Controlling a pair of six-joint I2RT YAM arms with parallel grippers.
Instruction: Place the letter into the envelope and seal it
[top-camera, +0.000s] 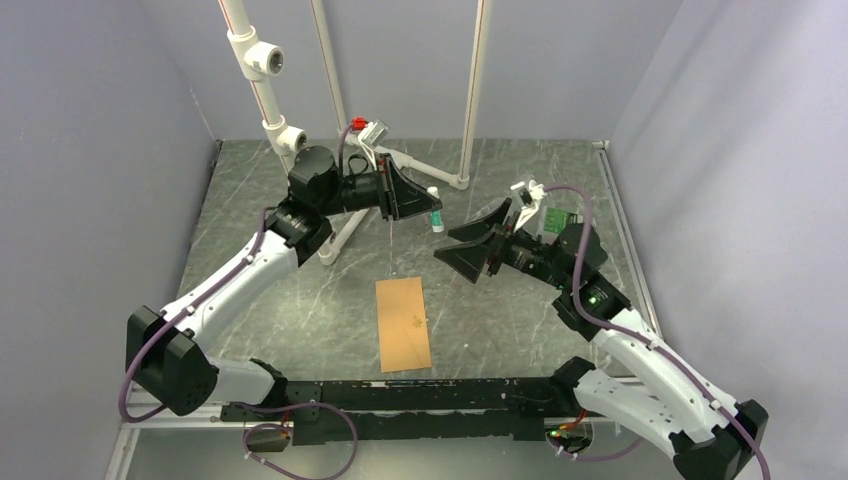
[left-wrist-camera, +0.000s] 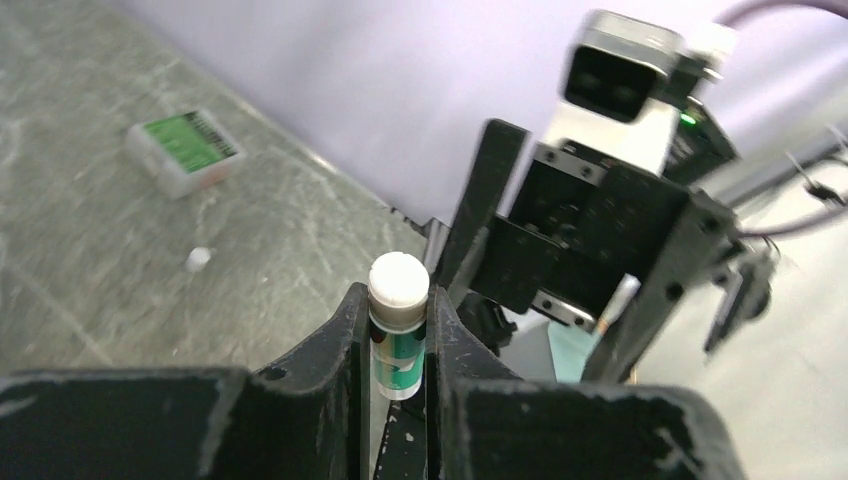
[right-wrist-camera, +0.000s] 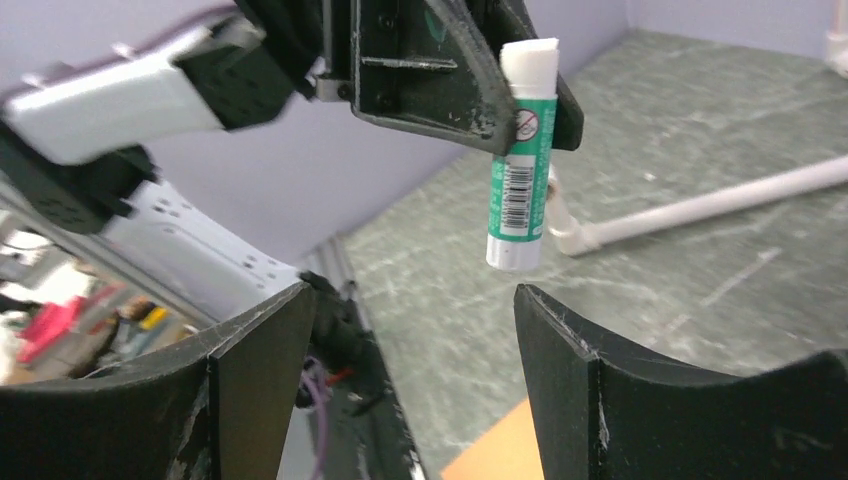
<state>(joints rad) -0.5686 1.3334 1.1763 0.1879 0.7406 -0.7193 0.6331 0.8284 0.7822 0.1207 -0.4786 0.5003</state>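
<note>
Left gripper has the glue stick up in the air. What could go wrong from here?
The left gripper pinches the glue stick near its top, with most of the tube hanging below, so it may pivot or slip. The envelope lies flat with nothing pinning it; rubbing glue on could drag it.

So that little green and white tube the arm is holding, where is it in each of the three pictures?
Top external: the glue stick sits just above centre, at the tip of the left gripper.
Left wrist: bottom centre, white end showing between the fingers.
Right wrist: upper centre-right, hanging above the open right gripper.
Shared landmark: the left gripper clamped on it, in all three.
</note>
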